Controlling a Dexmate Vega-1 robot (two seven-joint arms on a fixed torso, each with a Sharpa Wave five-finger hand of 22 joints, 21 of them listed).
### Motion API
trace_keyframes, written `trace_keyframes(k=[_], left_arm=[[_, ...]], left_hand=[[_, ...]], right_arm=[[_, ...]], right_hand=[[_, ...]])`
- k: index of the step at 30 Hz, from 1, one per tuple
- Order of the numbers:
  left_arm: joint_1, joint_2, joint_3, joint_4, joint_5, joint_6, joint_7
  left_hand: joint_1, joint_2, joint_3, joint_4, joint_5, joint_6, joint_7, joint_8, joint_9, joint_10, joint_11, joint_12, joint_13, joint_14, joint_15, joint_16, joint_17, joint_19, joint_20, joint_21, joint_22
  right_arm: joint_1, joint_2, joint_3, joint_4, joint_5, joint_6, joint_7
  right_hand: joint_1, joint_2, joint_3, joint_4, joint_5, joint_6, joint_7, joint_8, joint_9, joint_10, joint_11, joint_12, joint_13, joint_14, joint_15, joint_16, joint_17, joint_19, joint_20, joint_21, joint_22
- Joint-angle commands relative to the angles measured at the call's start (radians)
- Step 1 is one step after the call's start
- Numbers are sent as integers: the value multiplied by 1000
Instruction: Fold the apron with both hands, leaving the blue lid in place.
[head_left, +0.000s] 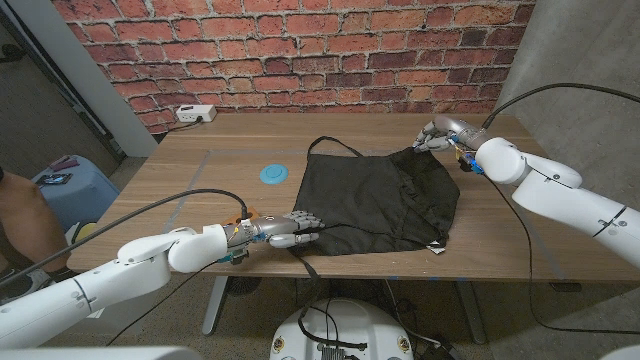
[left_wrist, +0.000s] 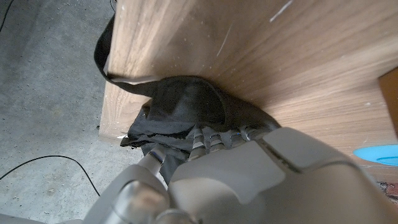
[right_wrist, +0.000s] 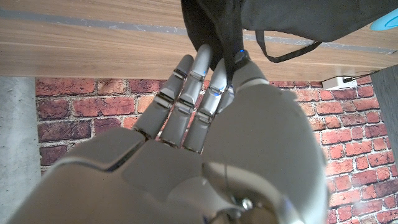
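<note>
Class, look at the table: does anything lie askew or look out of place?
The black apron lies rumpled, and one strap loops loose toward the wall. The blue lid sits flat beside it.

the black apron lies spread on the bench. my left hand rests open on its near corner at the bench's front edge; my right hand holds the far corner. the blue lid sits just beside the apron.
</note>
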Motion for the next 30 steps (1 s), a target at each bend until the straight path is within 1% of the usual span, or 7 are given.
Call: trace_keyframes(k=[1,3,10,15,23,30], left_arm=[[10,4,-5,-6,4,0,6],[9,4,-4,-6,3,-1,3],[9,1,-4,-5,3,-1,3],[1,0,0,-1,8,-6,-4],[-17,-3,6,10,14,-21,-19],[-24,-6,8,19,11,-31,-24]], left_hand=[[-7,3,9,2,0,7,-3,-2,3,2,-5,0,2,-37,-4,-3,1,-90,0,5,0],[-7,3,10,2,0,7,-3,-2,3,3,-5,0,2,-37,-4,-3,1,-90,0,5,0],[-7,2,10,2,0,8,-2,-2,3,3,-5,0,2,-37,-3,-3,1,-90,1,5,0],[-7,3,10,2,-1,12,-1,0,3,12,-4,3,2,-37,-3,-3,1,-91,1,4,0],[-8,2,11,2,-1,22,0,2,3,20,-4,6,2,-35,-3,-3,2,-92,1,4,1],[-8,1,10,2,-1,29,2,4,3,25,-3,7,2,-35,-2,-3,2,-92,0,3,1]], right_arm=[[-14,-6,18,-39,28,14,5],[-16,-9,19,-41,30,26,6],[-19,-8,28,-49,45,44,9],[-25,-8,44,-53,65,70,9],[-28,-9,56,-72,76,84,11],[-27,-8,63,-67,100,116,29]], right_hand=[[12,-1,-4,-1,1,4,9,0,2,8,7,0,1,14,-100,-6,6,5,-10,7,3],[13,-1,-5,-1,1,4,9,0,2,5,3,1,5,14,-100,-9,7,5,-10,8,3],[15,1,-9,0,2,4,9,-2,1,3,6,0,7,17,-99,-17,13,5,-9,9,3],[16,2,-11,0,1,3,11,-2,1,0,6,-1,9,21,-100,-19,17,5,-9,9,3],[19,4,-14,0,1,2,10,-3,2,2,7,-3,6,24,-100,-28,24,4,-7,10,3],[21,4,-19,0,1,3,15,-4,2,7,9,-4,3,28,-100,-35,31,5,-7,11,3]])
